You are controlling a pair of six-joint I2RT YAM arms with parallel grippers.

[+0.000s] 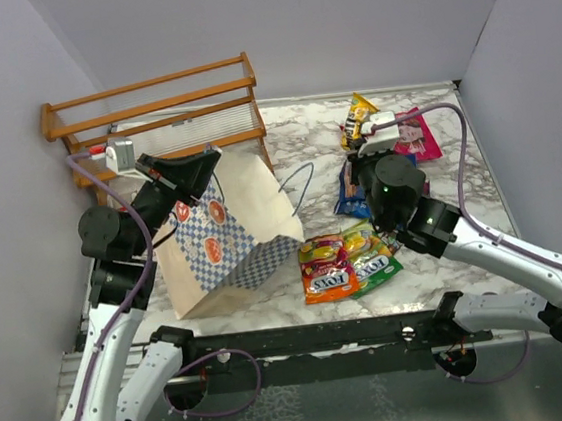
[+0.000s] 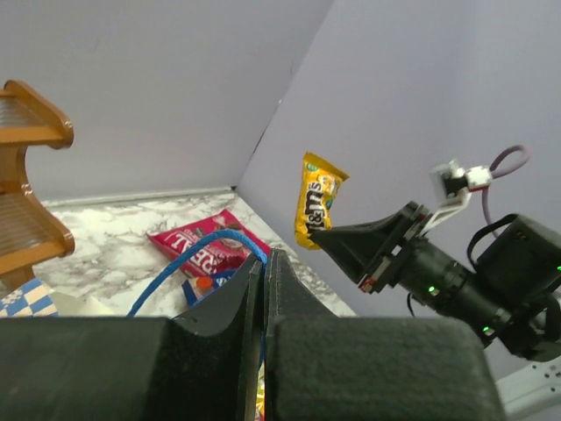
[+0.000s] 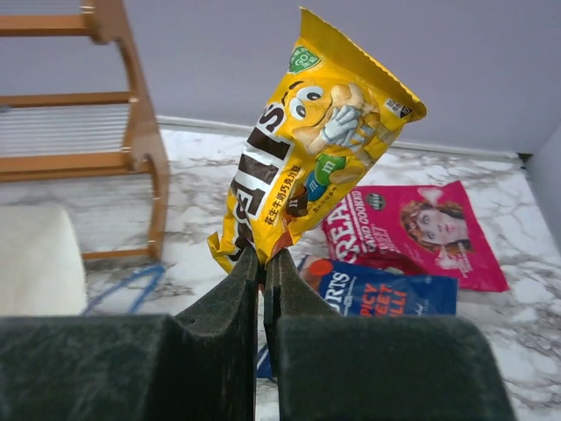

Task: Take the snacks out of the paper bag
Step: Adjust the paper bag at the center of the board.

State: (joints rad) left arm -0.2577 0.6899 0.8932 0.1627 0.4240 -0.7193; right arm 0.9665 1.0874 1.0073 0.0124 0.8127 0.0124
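My right gripper (image 3: 261, 256) pinches 1 glossy yellow packet (image 3: 311, 149) by its lower corner, upright above the marble table (image 3: 193, 175). My left gripper (image 2: 265, 263) is pressed together by the cream, blue-checked paper bag (image 1: 246, 209).

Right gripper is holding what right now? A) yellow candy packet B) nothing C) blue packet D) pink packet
A: the right gripper is shut on the yellow candy packet's lower corner; the pink packet and blue packet lie on the table.
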